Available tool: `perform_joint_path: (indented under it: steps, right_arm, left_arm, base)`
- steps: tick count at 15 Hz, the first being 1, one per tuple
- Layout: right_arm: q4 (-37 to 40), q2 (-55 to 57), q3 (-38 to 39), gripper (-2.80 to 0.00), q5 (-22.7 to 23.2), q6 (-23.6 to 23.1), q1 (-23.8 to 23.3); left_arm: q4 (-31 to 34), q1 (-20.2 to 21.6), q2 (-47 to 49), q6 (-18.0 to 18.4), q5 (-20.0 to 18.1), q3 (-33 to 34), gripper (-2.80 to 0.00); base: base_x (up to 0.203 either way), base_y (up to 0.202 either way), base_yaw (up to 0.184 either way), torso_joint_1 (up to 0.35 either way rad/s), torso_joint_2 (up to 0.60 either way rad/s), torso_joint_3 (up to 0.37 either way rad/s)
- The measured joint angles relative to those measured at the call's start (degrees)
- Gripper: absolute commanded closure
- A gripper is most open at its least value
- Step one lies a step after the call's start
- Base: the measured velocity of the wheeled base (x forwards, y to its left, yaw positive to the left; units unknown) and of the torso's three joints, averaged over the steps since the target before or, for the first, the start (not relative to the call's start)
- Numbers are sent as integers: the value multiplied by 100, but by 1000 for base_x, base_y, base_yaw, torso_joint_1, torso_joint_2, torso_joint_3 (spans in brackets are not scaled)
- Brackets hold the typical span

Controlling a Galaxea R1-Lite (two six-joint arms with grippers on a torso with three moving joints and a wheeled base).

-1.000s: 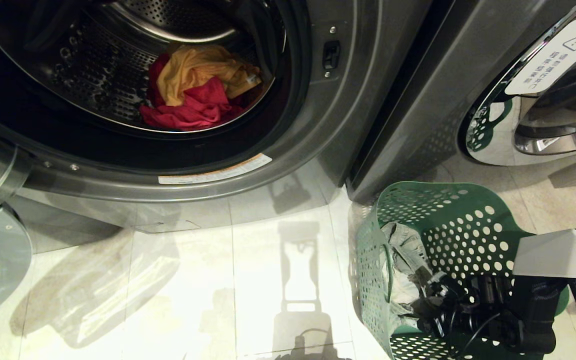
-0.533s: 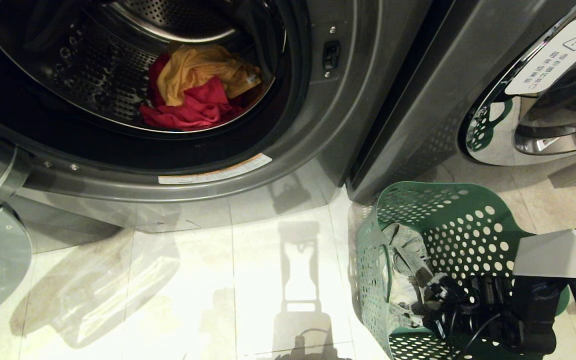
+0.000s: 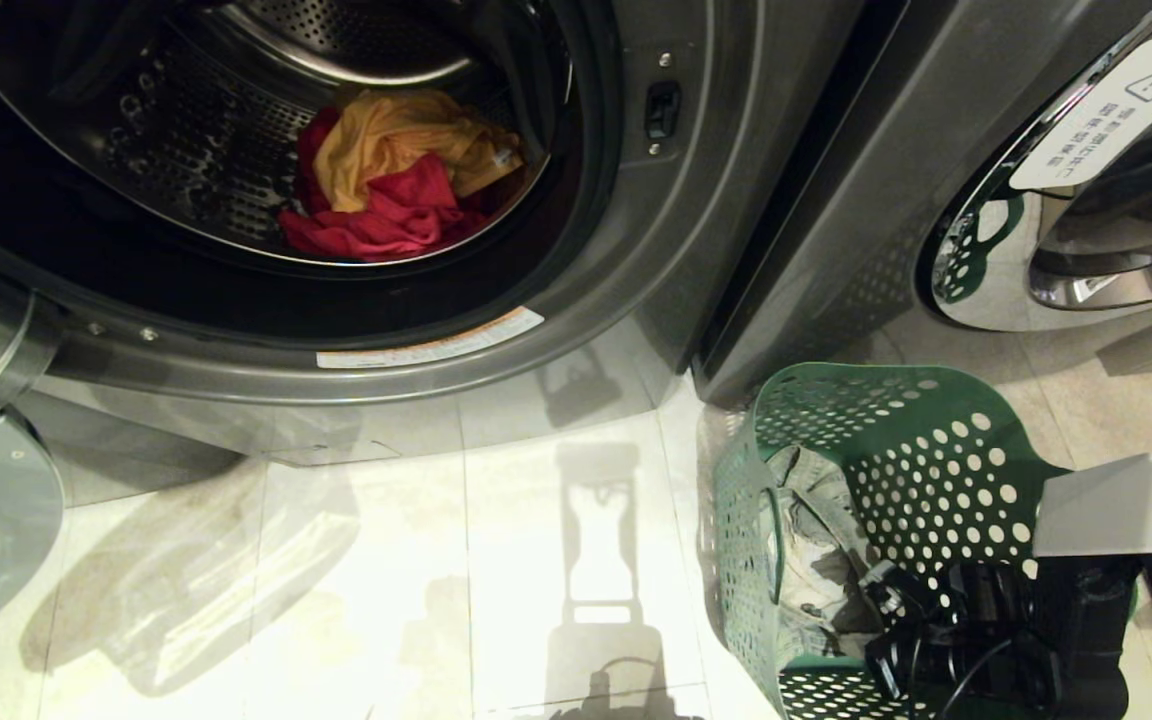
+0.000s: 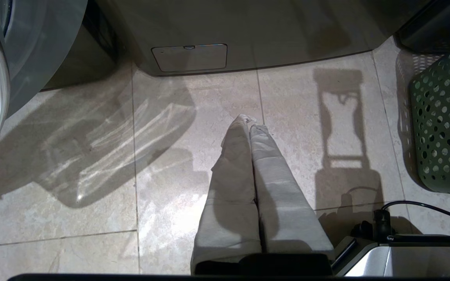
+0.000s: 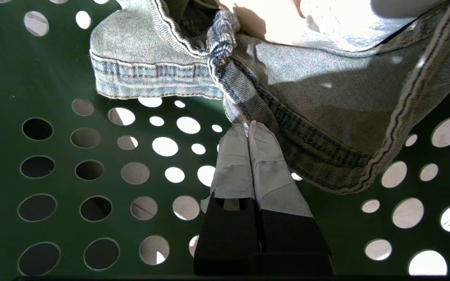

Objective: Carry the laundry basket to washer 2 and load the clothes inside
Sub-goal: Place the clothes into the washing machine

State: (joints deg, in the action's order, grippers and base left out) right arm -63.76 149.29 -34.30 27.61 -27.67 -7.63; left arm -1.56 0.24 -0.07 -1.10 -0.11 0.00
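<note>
Washer 2 (image 3: 636, 230): dark grey front-loader, its round opening uncovered, standing on the pale tiled floor (image 3: 496, 560) with its front edge toward the robot.
Drum contents: a yellow garment (image 3: 396, 135) lies on top of a pink-red garment (image 3: 386, 220) at the bottom of the perforated steel drum.
Neighbouring machine (image 3: 1066, 200): a like washer to the right, chrome-rimmed door closed, with the green basket mirrored in the rim.
Laundry basket (image 3: 916, 450): green, hole-dotted, on the floor just in front of the gap between the two machines.
Jeans (image 5: 315, 105): faded grey-blue denim, bunched against the basket's wall nearest washer 2, hem and seams showing in the right wrist view.
Right gripper (image 5: 248, 128): reached down inside the basket, taped fingers pressed together with their tips at a folded denim seam; whether any cloth is pinched between them cannot be told.
Left gripper (image 4: 250, 123): fingers closed together and empty, hanging over bare floor tiles in front of washer 2's base.
</note>
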Motion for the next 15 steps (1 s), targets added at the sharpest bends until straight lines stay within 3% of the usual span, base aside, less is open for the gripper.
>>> perform_joint_path:
  steps: [9, 15]
  right_arm:
    - [-38, -110, -473, 0, 133, 240, -24]
    - [-24, 102, -1277, 0, -472, 363, -49]
  left_arm:
    - [0, 0, 0, -2, 1, 0, 0]
    - [0, 0, 0, -2, 0, 0, 0]
  base:
    - [0, 0, 0, 0, 0, 0]
    - [0, 0, 0, 0, 0, 0]
